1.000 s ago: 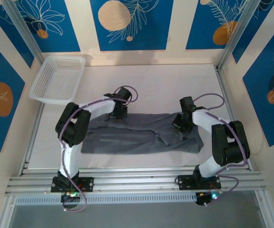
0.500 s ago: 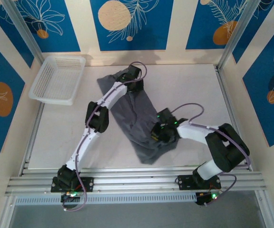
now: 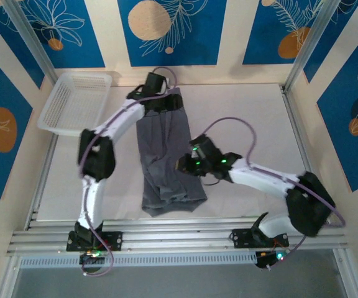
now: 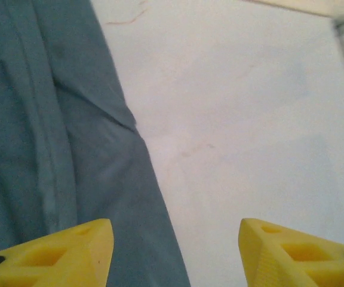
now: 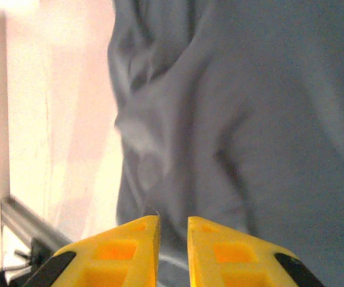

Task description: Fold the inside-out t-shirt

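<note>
The left arm (image 3: 118, 119) and the right arm (image 3: 260, 179) are white tubes with fat black joints. Thin purple cables (image 3: 229, 121) loop along them. Small green lights (image 3: 196, 149) glow on the right arm. The left pincer (image 4: 175, 230) and the right pincer (image 5: 173, 224) have yellow fingers with square dents.
</note>
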Motion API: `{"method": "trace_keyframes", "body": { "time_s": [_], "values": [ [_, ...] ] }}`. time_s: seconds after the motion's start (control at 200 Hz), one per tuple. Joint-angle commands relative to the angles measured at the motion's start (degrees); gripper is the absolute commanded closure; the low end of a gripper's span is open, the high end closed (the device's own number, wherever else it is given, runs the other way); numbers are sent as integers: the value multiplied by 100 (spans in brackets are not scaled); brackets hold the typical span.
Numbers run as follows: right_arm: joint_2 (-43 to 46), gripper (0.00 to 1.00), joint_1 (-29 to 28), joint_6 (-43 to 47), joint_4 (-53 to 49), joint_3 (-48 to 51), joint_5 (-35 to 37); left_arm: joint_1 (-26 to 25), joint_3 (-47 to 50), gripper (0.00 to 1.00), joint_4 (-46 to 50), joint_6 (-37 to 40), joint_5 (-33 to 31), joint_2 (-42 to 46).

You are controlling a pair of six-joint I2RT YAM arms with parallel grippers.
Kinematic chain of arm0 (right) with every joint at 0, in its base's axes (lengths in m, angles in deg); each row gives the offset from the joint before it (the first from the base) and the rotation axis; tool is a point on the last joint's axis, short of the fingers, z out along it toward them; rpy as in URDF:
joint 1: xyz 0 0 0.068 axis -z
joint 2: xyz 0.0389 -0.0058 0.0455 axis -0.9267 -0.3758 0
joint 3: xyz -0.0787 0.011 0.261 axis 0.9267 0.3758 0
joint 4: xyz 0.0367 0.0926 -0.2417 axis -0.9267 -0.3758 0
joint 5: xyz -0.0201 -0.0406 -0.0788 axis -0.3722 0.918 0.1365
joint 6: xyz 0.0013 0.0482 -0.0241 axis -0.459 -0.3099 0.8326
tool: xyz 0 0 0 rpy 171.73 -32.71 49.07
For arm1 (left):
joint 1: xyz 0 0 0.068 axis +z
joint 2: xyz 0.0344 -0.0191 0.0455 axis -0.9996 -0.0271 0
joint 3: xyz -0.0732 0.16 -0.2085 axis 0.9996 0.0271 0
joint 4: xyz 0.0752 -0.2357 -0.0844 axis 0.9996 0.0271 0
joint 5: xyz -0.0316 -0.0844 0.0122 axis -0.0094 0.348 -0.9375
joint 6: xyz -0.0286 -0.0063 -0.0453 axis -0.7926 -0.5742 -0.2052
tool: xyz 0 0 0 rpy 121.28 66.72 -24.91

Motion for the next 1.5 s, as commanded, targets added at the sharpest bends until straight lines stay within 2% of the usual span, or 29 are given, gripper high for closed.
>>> {"method": "trace_keyframes", "body": {
  "time_s": [0.0, 0.055, 0.13, 0.305, 0.465, 0.69, 0.75, 0.81, 0.92, 0.97, 1.065, 1.305, 1.345, 1.435, 1.495],
  "values": [
    [317, 72, 939, 1242, -273, 694, -752, 69, 1521, 39, -508, 263, 133, 1505],
    [351, 65, 1276, 1472, -367, 804, -1279, 77, 2427, 38, -479, 303, -11, 2216],
    [237, 53, 1355, 1741, -595, 790, -1551, 81, 3656, 36, -471, 210, -270, 3126],
    [-480, 52, 1344, 1555, -272, 911, -2264, 93, 5524, 33, -296, -275, -235, 4523],
    [-839, 54, 1120, 1394, -61, 962, -2073, 80, 6415, 33, -437, -635, 68, 4879],
    [-1092, 50, 863, 1271, 139, 1081, -2003, 77, 6946, 31, -486, -867, 88, 5131],
    [-1150, 53, 796, 1212, 176, 1065, -2028, 77, 7013, 29, -490, -928, 178, 5098],
    [-1147, 63, 755, 1118, 176, 1021, -2064, 76, 7086, 27, -528, -981, 388, 4997],
    [-931, 91, 710, 960, 150, 981, -2105, 35, 7322, 25, -568, -1168, 653, 4839],
    [-798, 100, 701, 892, 150, 1010, -2106, 3, 7470, 25, -615, -1275, 710, 4818],
    [-630, 100, 692, 789, 167, 1055, -2131, -69, 7659, 26, -761, -1433, 864, 4723],
    [-593, 100, 625, 707, 281, 1073, -2171, -427, 7659, 36, -1656, -1802, 1254, 4199],
    [-592, 100, 628, 706, 289, 1089, -2166, -479, 7644, 41, -1789, -1859, 1291, 4126],
    [-599, 100, 630, 708, 290, 1100, -2166, -583, 7605, 62, -1923, -1919, 1271, 4042],
    [-599, 100, 631, 694, 303, 1137, -2161, -617, 7590, 69, -1909, -1917, 1199, 4019]
  ]
}}
